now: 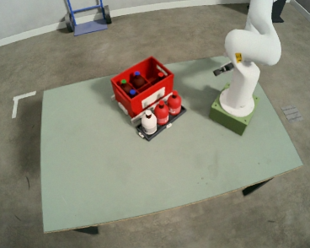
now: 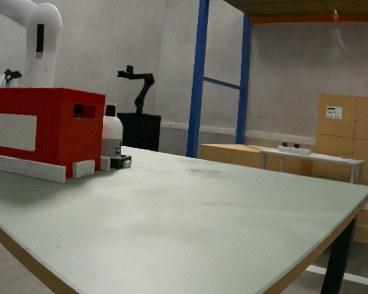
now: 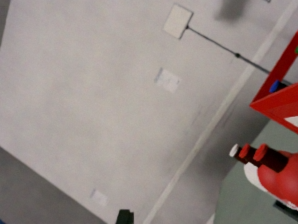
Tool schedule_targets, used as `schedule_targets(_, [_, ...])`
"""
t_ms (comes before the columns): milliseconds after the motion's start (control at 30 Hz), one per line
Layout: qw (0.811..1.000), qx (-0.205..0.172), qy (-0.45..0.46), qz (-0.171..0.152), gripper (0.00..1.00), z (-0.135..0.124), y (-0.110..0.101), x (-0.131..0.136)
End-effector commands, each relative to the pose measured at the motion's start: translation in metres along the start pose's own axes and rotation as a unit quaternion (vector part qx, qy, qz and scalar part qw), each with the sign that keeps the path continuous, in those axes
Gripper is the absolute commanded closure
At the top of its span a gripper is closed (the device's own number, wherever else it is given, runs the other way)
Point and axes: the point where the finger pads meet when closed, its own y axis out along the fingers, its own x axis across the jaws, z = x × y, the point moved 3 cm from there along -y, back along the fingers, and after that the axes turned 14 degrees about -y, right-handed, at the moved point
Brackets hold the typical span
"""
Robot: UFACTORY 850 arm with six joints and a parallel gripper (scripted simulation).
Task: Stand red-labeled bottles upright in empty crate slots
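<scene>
Standing on: a pale green table that fills the middle of the top view; its near edge runs along the bottom of the frame.
Tray: a dark tray lies just right of centre, pressed against the near side of the crate.
Tray bottles: three stand upright in a row, a white-labeled bottle at the lower left end, then a red-labeled bottle, then a second red-labeled bottle at the upper right end (both red ones not yet moved off the tray).
Crate: a red crate sits just above the tray, level on the table, with a white panel on its near wall.
Crate contents: a green-capped bottle, a blue-capped bottle and another blue-capped bottle stand in slots; a red cap shows in the right-hand slot.
Arm base: a green block at the right of the table carries the white arm.
Gripper: the gripper sits at the upper right, well apart from the tray, fingers closed together and holding nothing.
Far floor: a blue hand truck stands at the upper left by the wall.
</scene>
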Motion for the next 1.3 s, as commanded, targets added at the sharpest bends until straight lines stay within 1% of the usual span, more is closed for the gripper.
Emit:
schedule_targets(0, [1.000, 0.000, 0.000, 0.000, 0.00, 0.000, 0.000, 0.000])
schedule_targets(567, [1.000, 0.000, 0.000, 0.000, 0.00, 0.001, 0.000, -0.001])
schedule_targets(600, [1.000, 0.000, 0.000, 0.000, 0.00, 0.007, 0.000, -0.005])
schedule_targets(667, [1.000, 0.001, -0.001, 0.000, 0.00, 0.032, 0.003, -0.026])
schedule_targets(733, [1.000, 0.001, -0.001, 0.000, 0.00, 0.039, 0.004, -0.034])
schedule_targets(933, [1.000, 0.000, 0.000, 0.000, 0.00, 0.070, 0.014, -0.066])
schedule_targets(1267, [1.000, -0.001, -0.001, 0.000, 0.00, 0.072, 0.015, -0.068])
